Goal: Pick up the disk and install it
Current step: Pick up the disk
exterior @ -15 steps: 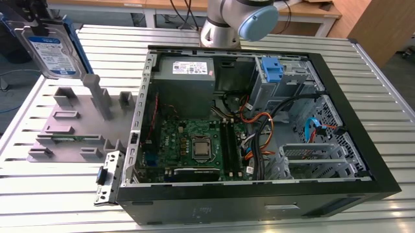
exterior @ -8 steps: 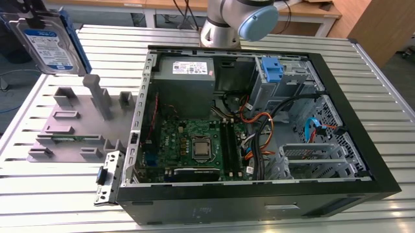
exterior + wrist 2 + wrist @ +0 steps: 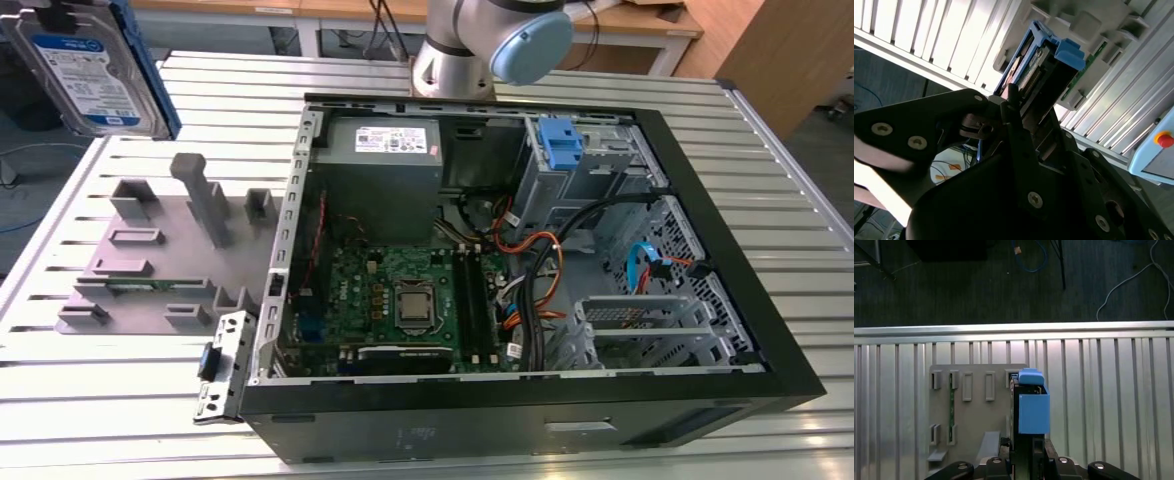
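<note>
Exterior view shows us the flat silver hard disk [image 3: 94,70] with blue plastic frame at the exterior view's left, well apart from the open black computer case [image 3: 467,435]. In the first wrist view the gripper [image 3: 1028,450] grasps it, long axis straight out from the jaws, above the grey plastic tray [image 3: 979,410].

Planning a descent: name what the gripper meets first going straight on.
Probably the grey fixture plate's edge on the slatted table, reached by the held disk before the gripper; depth is unclear.

Silver disk [image 3: 87,70], blue carrier frame, white-blue label, held on edge, aloft.
</note>
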Controlling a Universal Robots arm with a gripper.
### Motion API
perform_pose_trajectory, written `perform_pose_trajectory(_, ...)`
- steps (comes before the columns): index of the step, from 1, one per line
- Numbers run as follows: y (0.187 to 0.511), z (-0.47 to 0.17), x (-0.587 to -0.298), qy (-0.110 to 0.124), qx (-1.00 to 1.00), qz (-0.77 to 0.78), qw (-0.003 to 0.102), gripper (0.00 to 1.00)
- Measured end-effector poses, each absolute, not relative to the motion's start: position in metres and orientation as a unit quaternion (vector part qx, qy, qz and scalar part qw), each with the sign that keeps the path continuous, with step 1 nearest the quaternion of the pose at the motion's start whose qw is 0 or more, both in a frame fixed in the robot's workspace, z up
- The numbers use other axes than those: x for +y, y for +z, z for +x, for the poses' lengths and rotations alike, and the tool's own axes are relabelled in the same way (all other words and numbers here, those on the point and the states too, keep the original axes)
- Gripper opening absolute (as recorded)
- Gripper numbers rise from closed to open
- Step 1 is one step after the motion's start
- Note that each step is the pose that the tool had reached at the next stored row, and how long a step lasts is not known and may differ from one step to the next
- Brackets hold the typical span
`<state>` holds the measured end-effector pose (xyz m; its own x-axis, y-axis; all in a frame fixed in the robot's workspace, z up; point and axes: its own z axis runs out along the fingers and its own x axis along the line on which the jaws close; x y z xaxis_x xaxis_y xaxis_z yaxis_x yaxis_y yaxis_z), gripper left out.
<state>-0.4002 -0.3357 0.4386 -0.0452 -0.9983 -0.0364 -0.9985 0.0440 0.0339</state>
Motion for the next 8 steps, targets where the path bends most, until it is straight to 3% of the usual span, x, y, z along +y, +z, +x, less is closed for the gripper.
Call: perform_pose_trajectory(8,0.459,-0.4,-0.336,0.025,0.722,-0.691,0.001,0.35)
